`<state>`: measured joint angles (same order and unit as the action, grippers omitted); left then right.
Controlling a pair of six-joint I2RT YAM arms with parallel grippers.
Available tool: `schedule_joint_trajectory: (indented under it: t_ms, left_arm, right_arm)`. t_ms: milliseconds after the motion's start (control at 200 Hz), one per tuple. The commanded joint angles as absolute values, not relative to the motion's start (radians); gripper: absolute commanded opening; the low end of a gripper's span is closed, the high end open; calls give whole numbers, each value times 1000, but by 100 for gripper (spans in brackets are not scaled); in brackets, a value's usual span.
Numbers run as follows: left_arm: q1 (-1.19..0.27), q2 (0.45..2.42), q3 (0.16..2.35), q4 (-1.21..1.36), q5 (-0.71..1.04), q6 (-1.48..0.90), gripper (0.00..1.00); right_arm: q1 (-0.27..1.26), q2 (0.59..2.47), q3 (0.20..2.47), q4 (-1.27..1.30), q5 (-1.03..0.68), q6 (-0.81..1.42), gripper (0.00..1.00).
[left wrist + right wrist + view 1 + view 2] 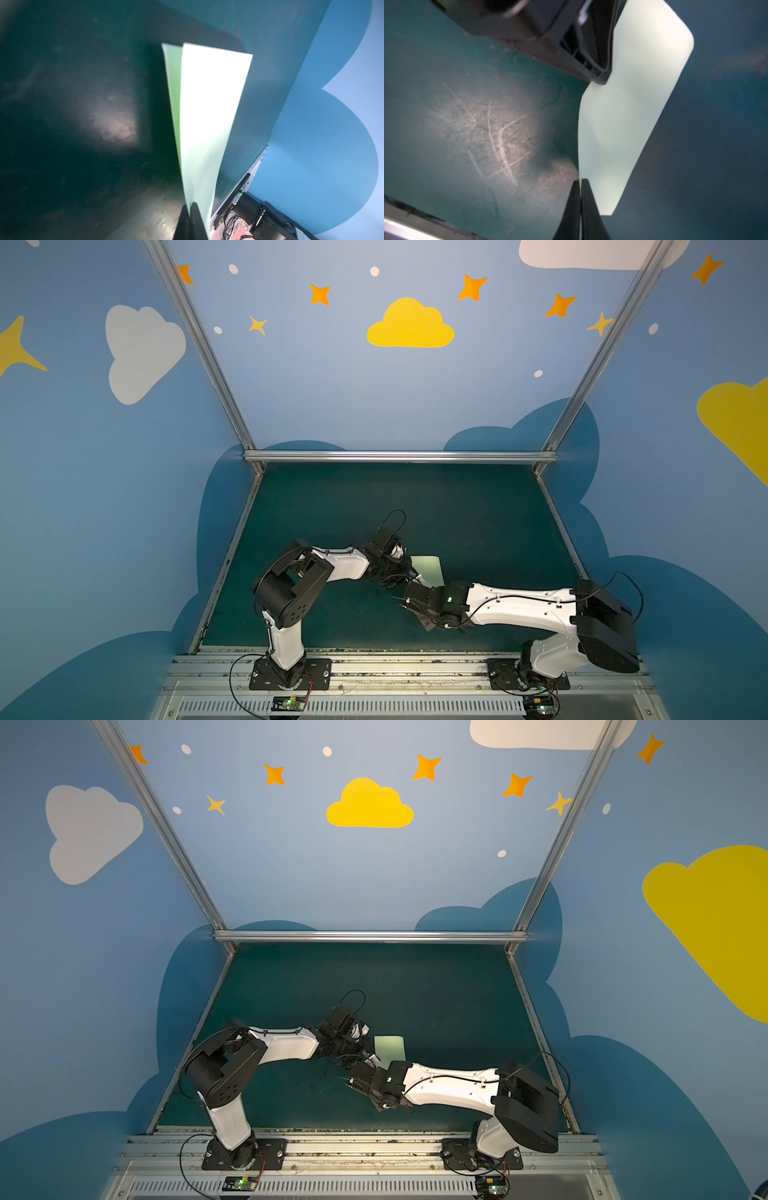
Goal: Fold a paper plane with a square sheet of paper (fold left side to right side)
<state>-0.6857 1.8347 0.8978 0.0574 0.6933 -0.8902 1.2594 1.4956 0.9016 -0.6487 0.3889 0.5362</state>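
Left gripper (190, 208) is clamped tight on the pale green paper (207, 116), 2 layers fanning out from its fingers. Right gripper (580, 186) is pinched closed on another edge of the same sheet. In both top views the paper (426, 569) (390, 1048) is over the middle of the dark green table (478, 510).
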Motion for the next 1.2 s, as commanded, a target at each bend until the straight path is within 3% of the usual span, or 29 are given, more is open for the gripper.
schedule_joint_trajectory:
  t_ms: [0, 235, 360, 566, 731, 836, 1196]
  left_arm:
    - [-679, 1847, 921, 13, 707, -853, 6]
    - [-611, 1770, 915, -121, 689, -755, 38]
    - [-558, 1716, 921, -198, 687, -703, 45]
    - [-545, 1762, 1054, -294, 708, -630, 42]
    - [-573, 1889, 1205, -318, 744, -614, 26]
    - [-604, 1977, 1303, -346, 758, -603, 22]
    - [-650, 2129, 1407, -420, 721, -551, 20]
  right_arm:
    - [1225, 1464, 902, -605, 303, 512, 0]
    - [1146, 1445, 867, -510, 128, 488, 0]
    - [1120, 1440, 851, -487, 90, 485, 0]
    - [1094, 1424, 812, -459, 61, 493, 0]
    - [1074, 1410, 775, -433, 48, 508, 0]
    - [1068, 1402, 759, -420, 39, 517, 0]
    - [1029, 1387, 748, -404, 6, 511, 0]
